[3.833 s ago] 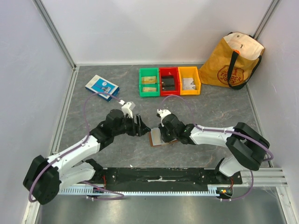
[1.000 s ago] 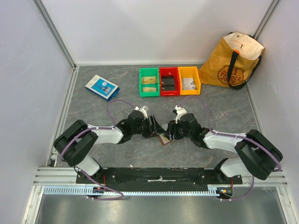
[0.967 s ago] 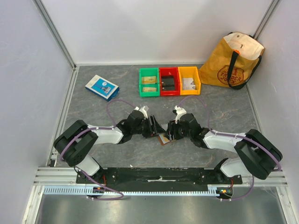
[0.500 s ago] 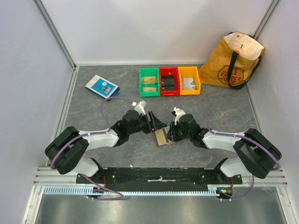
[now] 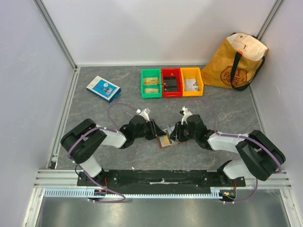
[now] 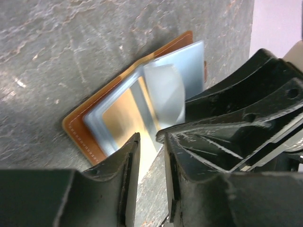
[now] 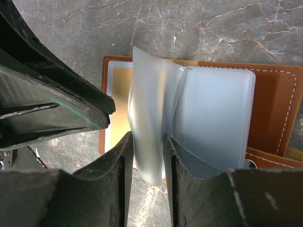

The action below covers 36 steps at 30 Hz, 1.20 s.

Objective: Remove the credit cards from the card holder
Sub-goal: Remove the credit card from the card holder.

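Card holder open, right gripper part open around the sleeve, can't tell if left gripper has the gold card, needs pulling next

Brown leather bifold card holder lies open on grey stone-look tabletop, centre, toward near edge. Left pincer is just left of it, right pincer just right. Holder's clear plastic sleeve leaf stands between right pincer's fingers. Tan-gold plastic credit card sits in the half nearer left pincer. Behind is a row of plastic bins: green bin left, red bin middle, yellow bin right. Blue-and-white flat box is left of the row, mustard fabric tote bag right of it, far corner.
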Motion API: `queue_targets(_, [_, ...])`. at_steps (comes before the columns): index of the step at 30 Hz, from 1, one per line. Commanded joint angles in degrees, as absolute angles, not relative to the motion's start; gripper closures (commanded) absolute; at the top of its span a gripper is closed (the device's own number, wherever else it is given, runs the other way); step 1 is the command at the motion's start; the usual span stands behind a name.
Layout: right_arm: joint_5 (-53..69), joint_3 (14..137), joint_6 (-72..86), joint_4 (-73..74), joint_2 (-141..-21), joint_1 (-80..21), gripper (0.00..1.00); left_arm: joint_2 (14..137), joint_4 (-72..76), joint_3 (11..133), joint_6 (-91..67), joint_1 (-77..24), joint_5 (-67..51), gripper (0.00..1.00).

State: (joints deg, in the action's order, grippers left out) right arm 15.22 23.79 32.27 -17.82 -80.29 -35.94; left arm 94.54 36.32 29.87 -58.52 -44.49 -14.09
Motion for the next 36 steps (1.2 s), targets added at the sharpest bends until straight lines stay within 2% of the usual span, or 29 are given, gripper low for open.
queue_targets(1, [15.4,22.8,34.2,-19.9,-78.8,-35.2,0.61,95.9,40.6,28.2,-60.1,-44.7,-14.7,0.69])
queue_targets(7, [13.5,23.1,35.0,-18.2,-77.5,-34.9,0.61,96.9,38.5,28.1,-59.6,-44.7,-14.6,0.70])
queue_targets(10, [10.4,24.4,34.1,-14.0,-75.0,-35.0,0.53,96.9,34.8,28.9,-59.0,-44.7,-13.5,0.70])
queue_targets(20, [-14.8,31.0,28.2,9.4,-60.9,-35.1,0.47,95.4,30.5,29.0,-57.7,-44.7,-12.7,0.70])
queue_targets(22, [-12.7,32.0,26.3,10.0,-58.7,-35.1,0.47,94.7,30.1,28.8,-57.4,-44.6,-12.3,0.69])
queue_targets(25, [-0.9,32.2,23.9,4.8,-56.7,-35.0,0.49,93.8,28.9,28.8,-56.8,-44.7,-11.6,0.69])
queue_targets(30, [14.3,32.1,26.1,-3.8,-63.7,-35.1,0.51,93.0,27.9,28.6,-56.4,-44.7,-10.9,0.69])
queue_targets(36, [17.0,30.1,28.1,-8.4,-72.8,-34.5,0.55,92.5,27.4,28.2,-56.3,-44.7,-10.4,0.69])
